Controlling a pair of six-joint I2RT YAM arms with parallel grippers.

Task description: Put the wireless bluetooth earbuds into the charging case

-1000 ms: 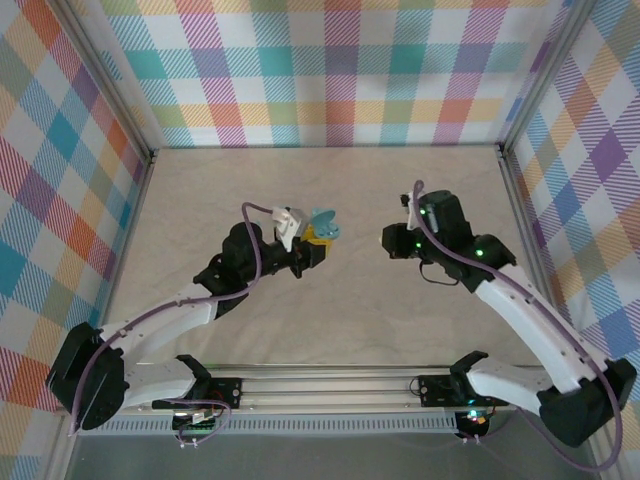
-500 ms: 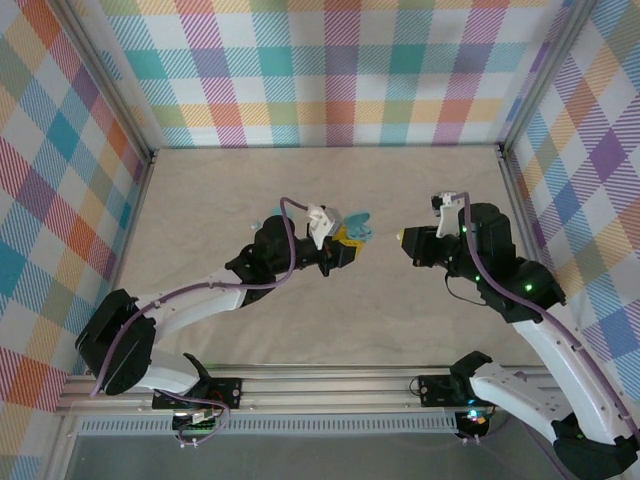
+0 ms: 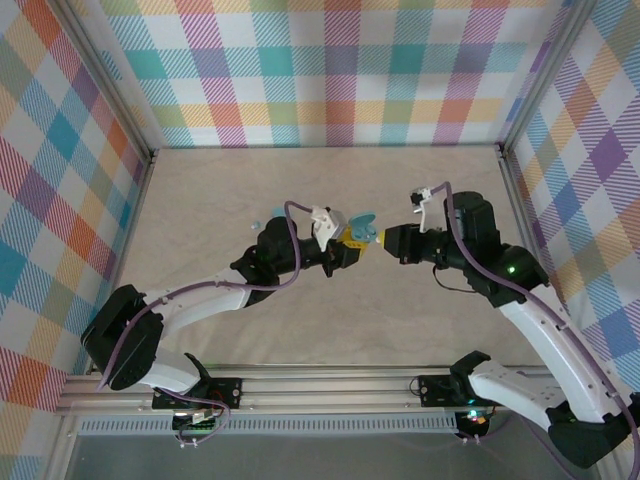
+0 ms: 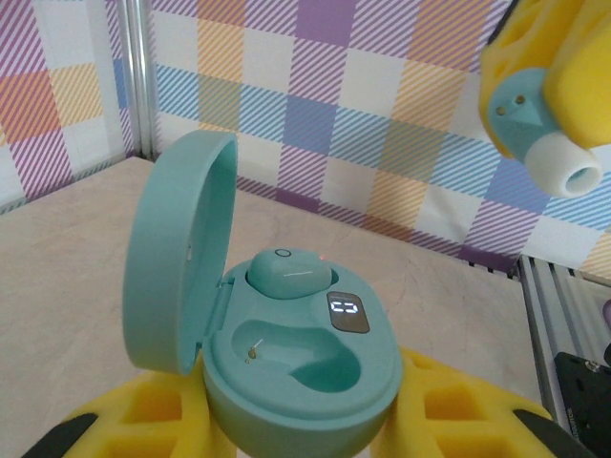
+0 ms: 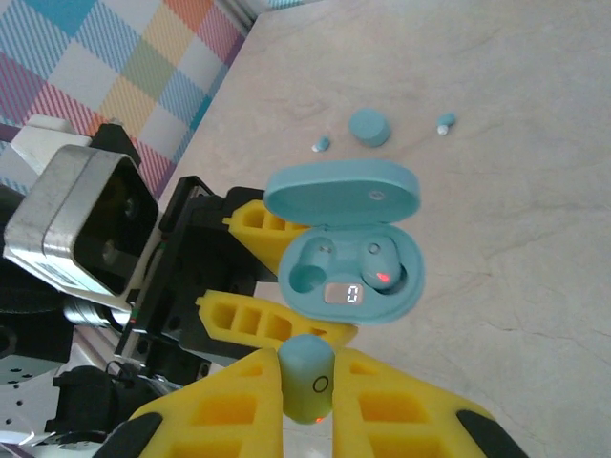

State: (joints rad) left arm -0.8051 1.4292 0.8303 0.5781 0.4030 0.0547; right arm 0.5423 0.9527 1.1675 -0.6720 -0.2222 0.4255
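Case (image 4: 296, 382): lid open, clenched in the left tool (image 3: 351, 238), above the tabletop (image 5: 516, 191).
Seated earbud (image 4: 289, 272): in one socket of the case.
Held earbud (image 5: 305, 363): pinched in the right tool (image 5: 307, 380), just beside the case.
Loose earbuds (image 5: 322, 145): two on the tabletop, either side of a round blue piece (image 5: 368, 126).

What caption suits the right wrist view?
Right jaws pinch an earbud before the open charging case gripped by the left jaws, a second earbud seated inside.
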